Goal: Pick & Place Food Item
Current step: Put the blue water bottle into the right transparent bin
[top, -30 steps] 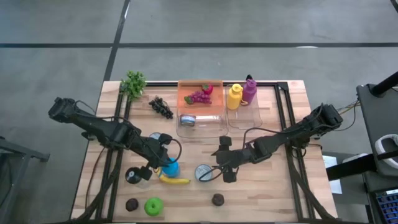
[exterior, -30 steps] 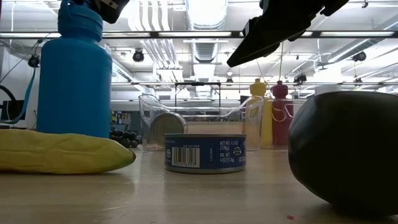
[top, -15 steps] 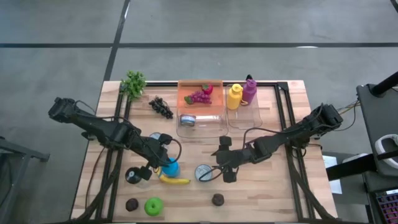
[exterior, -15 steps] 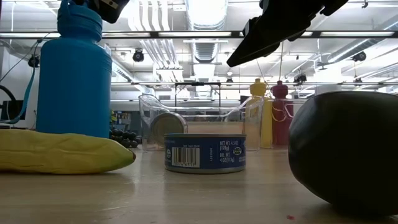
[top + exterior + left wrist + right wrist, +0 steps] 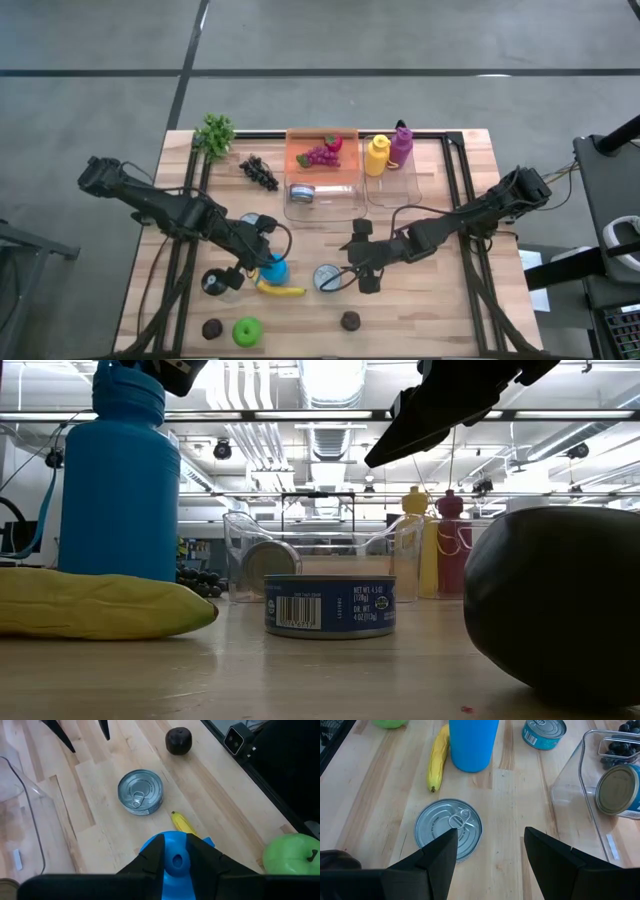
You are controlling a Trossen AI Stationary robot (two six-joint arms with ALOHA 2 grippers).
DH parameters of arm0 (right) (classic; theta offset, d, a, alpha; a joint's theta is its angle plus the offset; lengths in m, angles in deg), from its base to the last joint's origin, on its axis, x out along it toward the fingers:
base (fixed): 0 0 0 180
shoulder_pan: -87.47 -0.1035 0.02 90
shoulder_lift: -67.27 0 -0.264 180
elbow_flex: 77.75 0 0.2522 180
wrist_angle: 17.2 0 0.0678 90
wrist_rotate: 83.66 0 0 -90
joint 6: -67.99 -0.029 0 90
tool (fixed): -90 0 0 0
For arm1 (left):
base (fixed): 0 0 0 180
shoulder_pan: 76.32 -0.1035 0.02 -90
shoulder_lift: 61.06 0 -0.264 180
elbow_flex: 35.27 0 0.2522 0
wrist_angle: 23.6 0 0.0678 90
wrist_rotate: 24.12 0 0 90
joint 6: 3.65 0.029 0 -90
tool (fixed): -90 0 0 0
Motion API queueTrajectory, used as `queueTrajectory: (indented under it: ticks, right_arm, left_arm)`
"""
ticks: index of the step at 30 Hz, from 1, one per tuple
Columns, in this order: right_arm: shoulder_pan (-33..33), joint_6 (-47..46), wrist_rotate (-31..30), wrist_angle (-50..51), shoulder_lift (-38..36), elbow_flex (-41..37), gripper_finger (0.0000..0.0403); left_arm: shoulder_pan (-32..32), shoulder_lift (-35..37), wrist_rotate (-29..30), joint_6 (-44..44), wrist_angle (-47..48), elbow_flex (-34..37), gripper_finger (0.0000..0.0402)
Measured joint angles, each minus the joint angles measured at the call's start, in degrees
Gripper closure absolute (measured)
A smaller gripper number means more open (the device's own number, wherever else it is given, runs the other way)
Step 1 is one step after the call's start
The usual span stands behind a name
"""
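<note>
The wooden table carries two dark arms that reach in from its side edges toward the middle. The left arm runs in low from the left side, and the left gripper sits over the blue bottle, its fingers closed on either side of the bottle's cap. The bottle stands upright, its base touching the banana, which lies just beyond the fingertips on the side toward the table's front edge.

The right arm stretches in from the right side, bent at the elbow, with the right gripper hovering above the boards. Its fingers stand apart and hold nothing; a tin can sits upright on the table between and just ahead of them, pull-tab lid facing up. In the low view the can shows a barcode and small white print on a blue label, too fine to read.

Beyond both grippers, a clear bin holds another tin on its side. Near the front edge lie a green apple and two dark round fruits.
</note>
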Motion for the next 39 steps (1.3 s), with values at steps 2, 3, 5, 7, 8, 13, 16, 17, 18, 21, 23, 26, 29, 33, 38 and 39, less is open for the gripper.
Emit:
queueTrajectory:
  ticks: [2, 3, 5, 7, 8, 13, 16, 17, 18, 21, 23, 26, 29, 33, 38, 39]
  right_arm:
    - [0.0, 0.0, 0.0, 0.0, 0.0, 0.0, 0.0179]
    - [0.0, 0.0, 0.0, 0.0, 0.0, 0.0, 0.0179]
    - [0.0, 0.0, 0.0, 0.0, 0.0, 0.0, 0.0179]
    - [0.0, -0.1, 0.0, 0.0, 0.0, 0.0, 0.0179]
    - [0.0, -0.1, 0.0, 0.0, 0.0, 0.0, 0.0179]
    - [0.0, 0.3, 0.0, 0.1, 0.0, 0.0, 0.0179]
    - [-0.1, 1.0, 0.0, 0.5, -0.4, 0.0, 0.0179]
    - [-0.1, 1.0, 0.0, 0.6, -0.7, 0.0, 0.0179]
    - [-0.1, 1.0, 0.0, 0.9, -1.1, 0.0, 0.0179]
    - [-0.1, 1.0, 0.0, 2.6, -2.2, 0.0, 0.0179]
    - [-0.1, 0.8, 0.0, 4.3, -3.3, 0.0, 0.0179]
    - [-0.2, -0.3, -0.1, 5.9, -5.4, 0.0, 0.0179]
    - [-0.6, -0.4, -0.1, 6.8, -7.4, 0.0, 0.0179]
    - [-1.3, -0.7, -0.1, 8.8, -10.4, 0.0, 0.0179]
    - [-1.7, -3.5, -0.1, 12.2, -14.2, -0.6, 0.0179]
    - [-1.8, -3.7, -0.1, 12.8, -14.8, -0.7, 0.0179]
  left_arm:
    - [-0.1, 0.0, 0.0, 0.5, 0.2, -0.4, 0.0334]
    - [-0.1, 0.0, 0.0, 0.5, 0.2, -0.7, 0.0334]
    - [-0.2, 0.0, 0.0, 0.9, 0.2, -1.5, 0.0334]
    - [-0.2, 0.0, 0.0, 1.0, 0.5, -2.2, 0.0334]
    - [-0.2, 0.0, 0.0, 1.0, 0.7, -2.5, 0.0334]
    - [-0.3, 0.0, 0.0, 1.0, 1.0, -4.7, 0.0334]
    - [-0.4, 0.0, 0.0, 1.0, 1.5, -6.1, 0.0334]
    - [-0.6, 0.0, 0.0, 1.0, 1.8, -6.5, 0.0334]
    - [-0.8, 0.0, 0.0, 1.0, 2.2, -7.0, 0.0334]
    - [-1.8, 0.0, 0.0, 0.9, 2.1, -8.4, 0.0334]
    - [-2.7, 0.0, -0.6, 0.9, 2.1, -9.3, 0.0334]
    - [-4.5, 0.0, -2.1, 0.9, 2.2, -10.4, 0.0334]
    - [-6.7, -0.8, -4.0, 1.6, 2.2, -11.7, 0.0334]
    - [-9.4, -3.8, -7.2, 4.4, 2.6, -14.5, 0.0334]
    - [-12.4, -10.0, -11.1, 9.3, 4.3, -20.6, 0.0334]
    - [-12.8, -11.4, -11.3, 10.6, 4.9, -22.2, 0.0334]
